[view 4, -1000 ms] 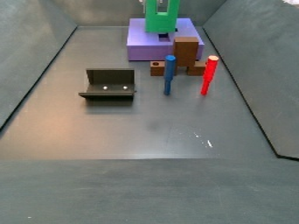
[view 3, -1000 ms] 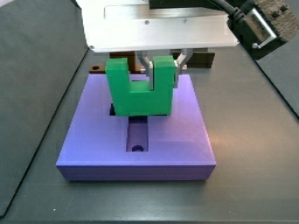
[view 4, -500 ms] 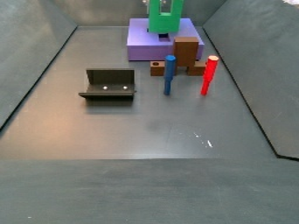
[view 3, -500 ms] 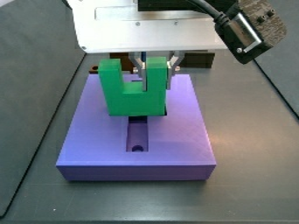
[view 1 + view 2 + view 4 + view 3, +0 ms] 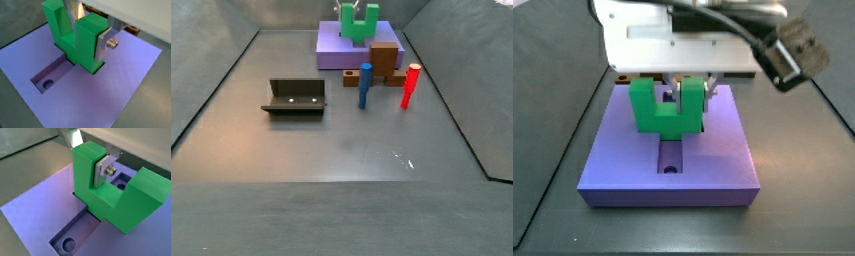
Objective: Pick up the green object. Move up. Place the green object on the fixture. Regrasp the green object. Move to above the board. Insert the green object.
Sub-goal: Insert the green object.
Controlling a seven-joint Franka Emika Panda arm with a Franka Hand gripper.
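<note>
Two prongs: the green object (image 5: 664, 108) stands upright on the board (image 5: 671, 150) with both prongs pointing up and the notch between them open to the sky.
Gripper: the gripper (image 5: 90, 37) pinches one prong of the green object; in one wrist view a silver finger plate (image 5: 105, 169) lies flat against the prong's outer face, and a second finger (image 5: 71, 12) reaches down into the notch.
Green object, seating: its base sits down in the board's recess; in a wrist view (image 5: 75, 36) the purple surface meets the base on all visible sides.
Change from a second ago: the green object is lower, more of its base sunk into the board, and the white gripper body (image 5: 667, 45) has come down with it.
Change from half a second ago: a further small drop; the piece looks shorter above the board in both side views.
Recess: the uncovered arm of the slot (image 5: 671, 157) runs from the piece toward 6 o'clock in a side view, with a round hole at its end (image 5: 47, 84).
Board, place: at 12 o'clock on the worktop in a side view (image 5: 339, 50).
Fixture: the fixture (image 5: 295, 97) stands at about 9 o'clock of the worktop's middle, well apart from the board.
Pegs: a blue peg (image 5: 364, 85) and a red peg (image 5: 410, 86) stand upright just beside a brown block (image 5: 382, 61), which touches the board's edge.
</note>
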